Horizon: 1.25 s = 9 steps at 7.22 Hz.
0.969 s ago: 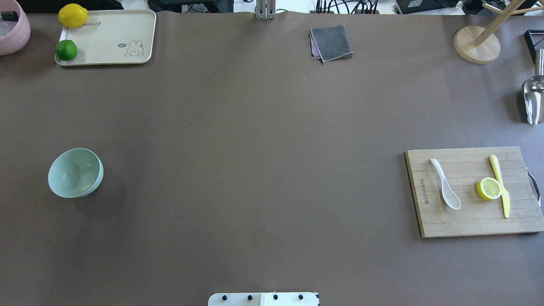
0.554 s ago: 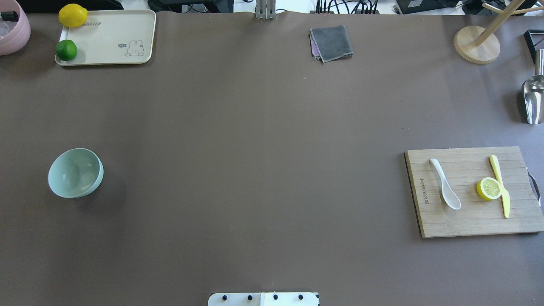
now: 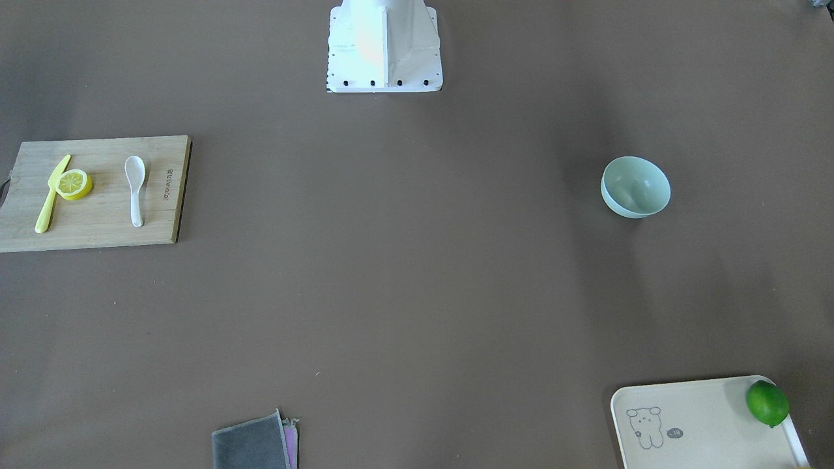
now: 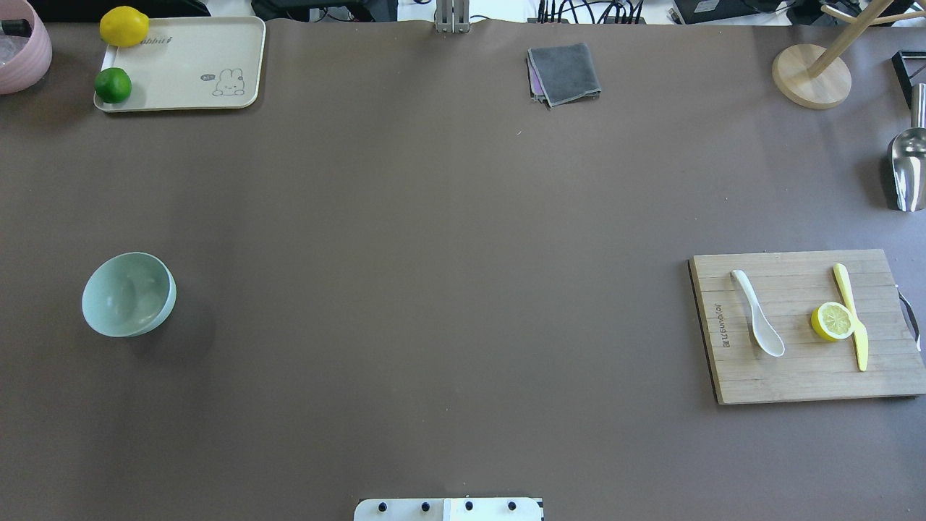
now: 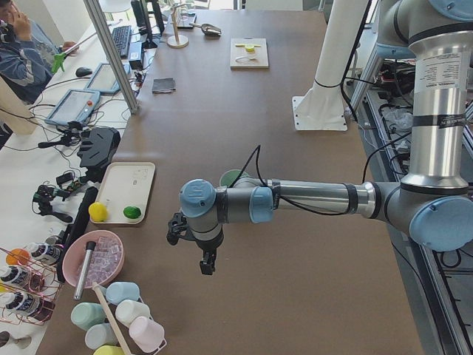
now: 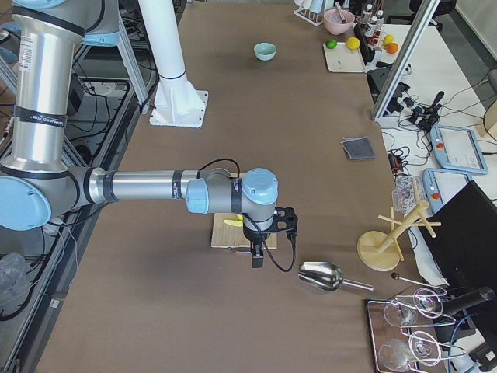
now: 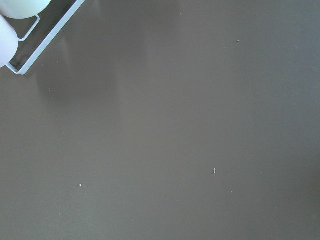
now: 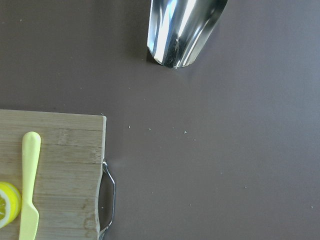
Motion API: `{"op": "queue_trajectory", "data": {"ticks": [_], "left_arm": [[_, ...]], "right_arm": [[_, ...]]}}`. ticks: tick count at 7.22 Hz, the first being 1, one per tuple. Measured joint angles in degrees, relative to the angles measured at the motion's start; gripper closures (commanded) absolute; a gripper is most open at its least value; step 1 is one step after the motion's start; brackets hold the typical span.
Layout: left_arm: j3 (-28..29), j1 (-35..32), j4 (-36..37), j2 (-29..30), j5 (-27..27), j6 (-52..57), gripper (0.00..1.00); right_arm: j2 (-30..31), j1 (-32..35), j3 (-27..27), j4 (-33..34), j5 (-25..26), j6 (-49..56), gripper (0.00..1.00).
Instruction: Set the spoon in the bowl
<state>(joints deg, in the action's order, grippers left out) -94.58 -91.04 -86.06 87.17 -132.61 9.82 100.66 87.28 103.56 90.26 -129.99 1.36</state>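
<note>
My right end effector point(image 6: 257, 258) seemingly hangs over the right edge of the board point(image 4: 796, 380), the spoon point(image 4: 757, 323) lying leftward; whether it is spread, I cannot tell.

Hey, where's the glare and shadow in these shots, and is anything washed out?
Right wrist view: the metal scoop carries bright streaked reflections. Overhead view: the bowl throws a soft shadow toward the lower right. Front-facing view: the white robot base is washed out near the top. Left wrist view: the pale shapes in the corner are overexposed.
</note>
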Motion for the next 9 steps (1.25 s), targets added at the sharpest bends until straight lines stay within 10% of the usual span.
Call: {"op": "queue_trajectory", "data": {"ticks": [9], "left_arm": [[-2.59,-0.12,-2.74,-0.14,-0.32,0.20,0.02]], "right_arm": [[-0.28,0.00,0.08,-0.07,-1.14,0.01,0.00]]}}
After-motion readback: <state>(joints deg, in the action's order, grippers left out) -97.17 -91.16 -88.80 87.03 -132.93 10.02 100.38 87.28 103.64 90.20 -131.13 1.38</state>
